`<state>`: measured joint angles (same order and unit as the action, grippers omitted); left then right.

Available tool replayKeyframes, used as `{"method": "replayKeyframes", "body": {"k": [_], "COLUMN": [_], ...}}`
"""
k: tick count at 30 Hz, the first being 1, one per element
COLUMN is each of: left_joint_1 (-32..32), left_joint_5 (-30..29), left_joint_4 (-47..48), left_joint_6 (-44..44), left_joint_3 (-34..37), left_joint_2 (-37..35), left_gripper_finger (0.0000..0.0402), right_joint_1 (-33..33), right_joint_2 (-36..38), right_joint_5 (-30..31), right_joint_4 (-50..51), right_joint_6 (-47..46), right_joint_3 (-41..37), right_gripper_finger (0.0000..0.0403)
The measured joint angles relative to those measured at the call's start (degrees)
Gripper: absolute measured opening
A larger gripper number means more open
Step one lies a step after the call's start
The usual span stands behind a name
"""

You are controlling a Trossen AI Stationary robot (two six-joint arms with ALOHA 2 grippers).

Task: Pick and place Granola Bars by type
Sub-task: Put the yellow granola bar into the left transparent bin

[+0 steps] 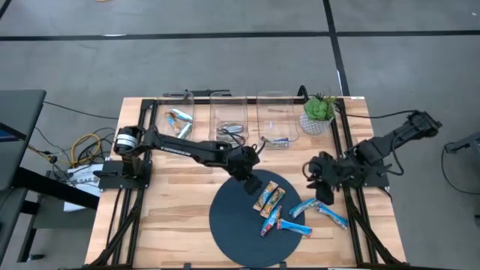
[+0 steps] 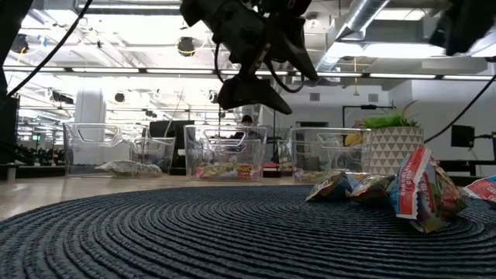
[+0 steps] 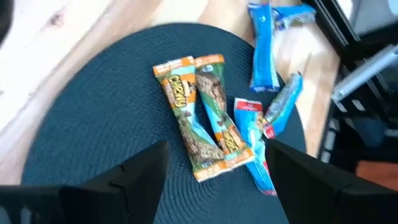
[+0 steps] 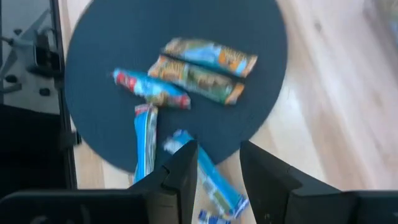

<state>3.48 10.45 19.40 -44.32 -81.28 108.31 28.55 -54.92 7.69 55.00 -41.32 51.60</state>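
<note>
Bars first: two orange-and-green granola bars (image 1: 268,197) lie side by side, touching along their length, on the dark round woven mat (image 1: 229,225), toward its 2 o'clock rim in the high view. Shiny wrappers, brown print showing in the left wrist view (image 3: 196,118). Just past them sit the bright blue bars (image 1: 296,227) with red ends, one on the mat's 3 o'clock edge, and two more blue bars (image 1: 319,210) spill off onto the bare wooden table (image 1: 172,217) beside it.

Left gripper (image 1: 251,178) hangs above the mat at about 12 o'clock, just up from the orange pair, its fingers (image 3: 134,177) spread wide and holding nothing; the pair sits between them in its own camera. In the low view it hovers clear above the mat (image 2: 267,81).

Right gripper (image 1: 321,191) is moving near the table's right edge, at 3 o'clock from the mat and close to the off-mat blue bars, fingers (image 4: 180,177) parted and empty.

Along the far edge, at 12 o'clock, three clear bins (image 1: 232,120) stand in a row, each with a few bars inside; a potted plant (image 1: 319,112) sits right of them. The mat's left half is bare weave, and bare wood runs along the table's left side.
</note>
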Motion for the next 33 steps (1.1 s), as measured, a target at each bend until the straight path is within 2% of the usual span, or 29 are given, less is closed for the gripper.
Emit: {"method": "replayKeyframes", "body": {"k": [5, 11, 13, 20, 26, 29, 33], "left_joint_1": [2.60, 4.92, 5.40, 6.31, 6.38, 6.29, 6.47], "left_joint_5": [-6.29, -10.26, -11.91, -13.21, -15.06, -15.27, -17.19], "left_joint_4": [-0.02, -1.40, 1.83, 7.88, 18.87, 22.91, 23.87], "left_joint_6": [-1.29, -3.79, -3.91, -1.43, -0.51, -0.50, 0.54], "left_joint_3": [0.00, -0.49, -1.61, -13.55, -23.62, -25.70, -25.97], "left_joint_2": [0.04, 1.61, 2.42, 10.82, 17.77, 19.68, 18.52], "left_gripper_finger": [0.0261, 0.0261, 0.0261, 0.0261, 0.0261, 0.0261, 0.0261], "right_joint_1": [4.85, 7.39, 7.48, 7.46, 7.44, 7.44, 6.11], "right_joint_2": [-0.17, -0.86, -0.93, -0.91, -1.85, -2.47, -4.39], "right_joint_5": [0.02, 0.25, 0.26, 0.39, 0.52, 1.21, 1.86], "right_joint_4": [-0.61, -1.61, -1.58, -1.94, -2.04, -2.41, -5.40], "right_joint_6": [-3.27, -3.81, -3.67, -1.86, -0.17, 1.26, 6.90], "right_joint_3": [-2.81, -3.94, -3.94, -3.89, -3.83, -3.89, -3.85], "right_gripper_finger": [0.0113, 0.0113, 0.0113, 0.0113, 0.0113, 0.0113, 0.0113]}}
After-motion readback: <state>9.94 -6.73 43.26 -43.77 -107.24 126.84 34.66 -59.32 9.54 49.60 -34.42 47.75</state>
